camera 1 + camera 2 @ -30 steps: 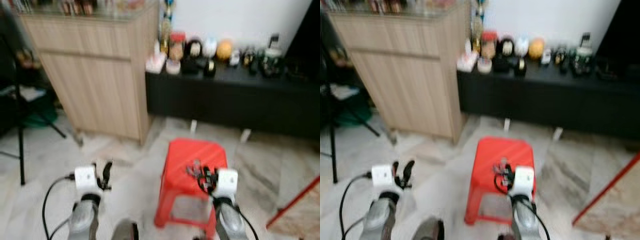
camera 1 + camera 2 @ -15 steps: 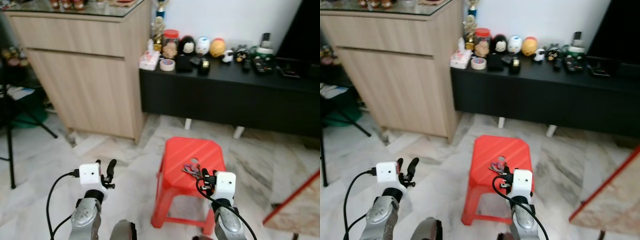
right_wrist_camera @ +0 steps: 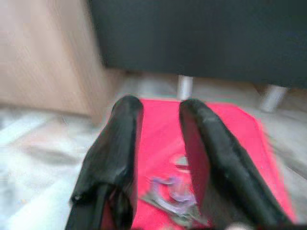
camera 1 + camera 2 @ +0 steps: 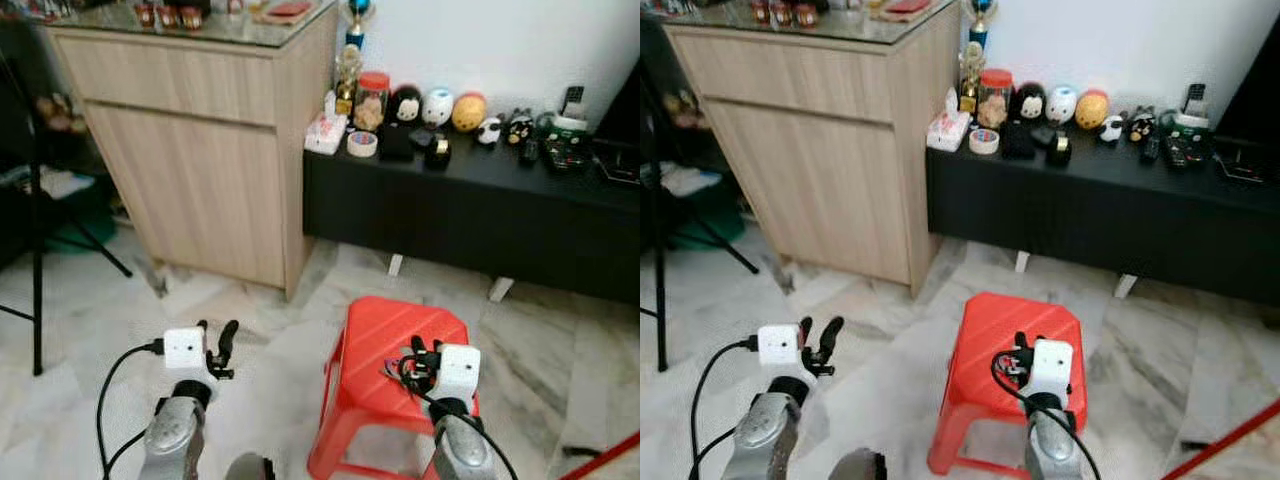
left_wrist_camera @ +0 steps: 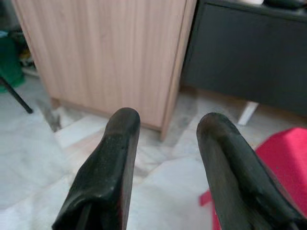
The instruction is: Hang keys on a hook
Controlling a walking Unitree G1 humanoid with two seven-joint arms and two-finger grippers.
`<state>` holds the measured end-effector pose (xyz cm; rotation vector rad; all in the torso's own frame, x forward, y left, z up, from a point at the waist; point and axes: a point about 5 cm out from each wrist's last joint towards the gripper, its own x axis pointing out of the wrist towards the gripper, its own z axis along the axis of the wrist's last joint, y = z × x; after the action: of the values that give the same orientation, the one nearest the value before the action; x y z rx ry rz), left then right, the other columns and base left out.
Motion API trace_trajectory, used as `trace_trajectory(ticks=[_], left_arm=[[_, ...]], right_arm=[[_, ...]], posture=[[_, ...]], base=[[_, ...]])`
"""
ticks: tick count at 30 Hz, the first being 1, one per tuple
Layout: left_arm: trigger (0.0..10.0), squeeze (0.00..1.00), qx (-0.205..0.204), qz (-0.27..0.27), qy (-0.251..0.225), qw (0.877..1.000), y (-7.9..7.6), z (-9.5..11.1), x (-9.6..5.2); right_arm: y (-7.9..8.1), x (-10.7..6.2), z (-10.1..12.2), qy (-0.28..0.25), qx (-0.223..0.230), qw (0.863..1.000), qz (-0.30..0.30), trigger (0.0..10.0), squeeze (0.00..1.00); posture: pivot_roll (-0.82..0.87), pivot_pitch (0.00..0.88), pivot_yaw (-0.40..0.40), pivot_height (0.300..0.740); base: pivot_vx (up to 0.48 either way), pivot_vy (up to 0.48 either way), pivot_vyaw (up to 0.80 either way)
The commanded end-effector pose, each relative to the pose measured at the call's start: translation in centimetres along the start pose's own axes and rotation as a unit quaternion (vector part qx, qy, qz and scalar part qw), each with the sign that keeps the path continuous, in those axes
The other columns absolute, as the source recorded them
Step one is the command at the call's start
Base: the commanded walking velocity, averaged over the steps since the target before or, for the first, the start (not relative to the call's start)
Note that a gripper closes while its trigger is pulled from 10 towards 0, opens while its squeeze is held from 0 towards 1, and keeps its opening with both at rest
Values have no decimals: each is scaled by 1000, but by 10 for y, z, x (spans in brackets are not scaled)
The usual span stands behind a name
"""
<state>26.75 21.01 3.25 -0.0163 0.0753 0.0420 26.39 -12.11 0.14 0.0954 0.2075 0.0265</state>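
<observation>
Right wrist view: the right claw (image 3: pixel 158 158) hangs parted and empty over the keys (image 3: pixel 171 197), which lie near the middle of the red stool (image 3: pixel 230 139)'s top. Light, loose and jangly, they are likely best pinched at the ring. At 9 o'clock, the left claw (image 4: pixel 215 340) is open over bare floor (image 4: pixel 250 330); the cabinet (image 4: pixel 200 150) stands beyond.

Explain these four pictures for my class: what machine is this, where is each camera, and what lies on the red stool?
This is a walking humanoid robot with two silver arms, each ending in a two-fingered black tool. Two pictures come from its head, looking down; two come from wrist cameras looking along each tool. The right tool, open, hovers over a small bunch of metal keys lying on the red plastic stool. Nothing is held. The left tool, also open, waits over the marble floor near a light wooden cabinet.
</observation>
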Motion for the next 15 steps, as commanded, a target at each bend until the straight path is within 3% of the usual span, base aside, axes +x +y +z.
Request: trace_trajectory(ticks=[1, 7, 15], left_arm=[[10000, 0, -10, -13, -2, 1000, -11, 1, 3], [10000, 0, -8, -17, 0, 1000, -13, 1, 4], [10000, 0, -5, -18, 2, 1000, -13, 1, 4]], right_arm=[[-14, -3, -6, 14, -4, 1000, -20, 10000, 0], [-14, -4, -9, 27, -5, 999, -15, 10000, 0], [-13, -8, -26, 93, 13, 995, -21, 10000, 0]], posture=[[56, 17, -53, 646], [56, 19, -52, 646], [57, 20, -51, 646]], base=[[311, 0, 0], [289, 0, 0], [0, 0, 0]])
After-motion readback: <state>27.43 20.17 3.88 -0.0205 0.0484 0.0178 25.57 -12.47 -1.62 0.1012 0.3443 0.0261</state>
